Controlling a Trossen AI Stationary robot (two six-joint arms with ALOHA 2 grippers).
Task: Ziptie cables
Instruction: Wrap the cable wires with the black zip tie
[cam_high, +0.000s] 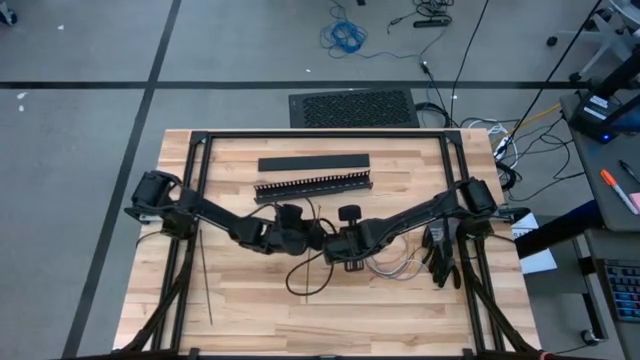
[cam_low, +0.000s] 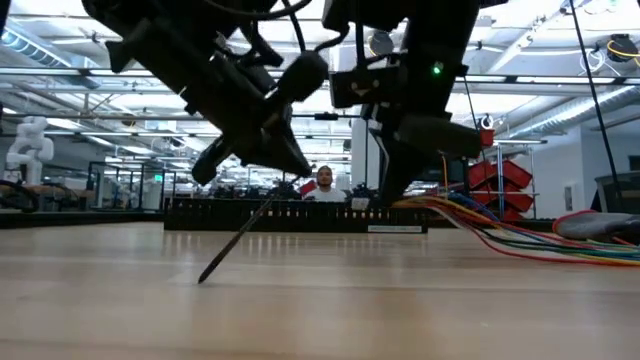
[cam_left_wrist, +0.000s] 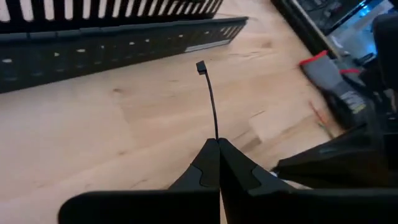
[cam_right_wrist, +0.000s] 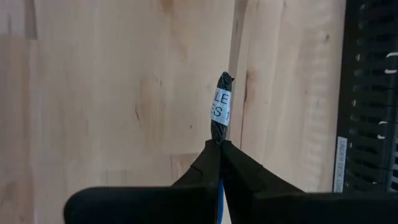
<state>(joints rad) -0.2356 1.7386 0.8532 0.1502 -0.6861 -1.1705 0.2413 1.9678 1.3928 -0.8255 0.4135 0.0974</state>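
The cables (cam_high: 395, 266) are a bundle of coloured wires lying right of the table's middle. One end of the bundle is lifted and sits in my shut right gripper (cam_right_wrist: 219, 144), which hangs over the middle of the table (cam_high: 338, 250). Just to its left, my left gripper (cam_left_wrist: 219, 142) is shut on one thin dark ziptie (cam_left_wrist: 211, 102). Other zipties (cam_high: 205, 280) lie flat on the wood at the near left, with no gripper on them. My left gripper pinches the ziptie between its two fingertips (cam_left_wrist: 217, 138). A short length with the square head (cam_left_wrist: 200, 67) sticks out past them. The fingers slant down toward the far edge, along the strip. In the low view the strip slants down to the table top (cam_low: 203, 276). My right gripper pinches the cables just behind their dark-wrapped end with the white label (cam_right_wrist: 220, 115), which sticks out past the fingertips. The fingers come steeply from above. The held end is clear of the table, and the wires trail toward the table's right and lie on the wood (cam_low: 560, 245).
A black slotted duct (cam_high: 315, 185) and a flat black bar (cam_high: 312, 163) lie across the far middle. A pair of work gloves lies at the right, beside the frame rail. A black loop (cam_high: 305, 280) of my own cable hangs above the middle. A person shows beyond the table (cam_low: 324, 182).
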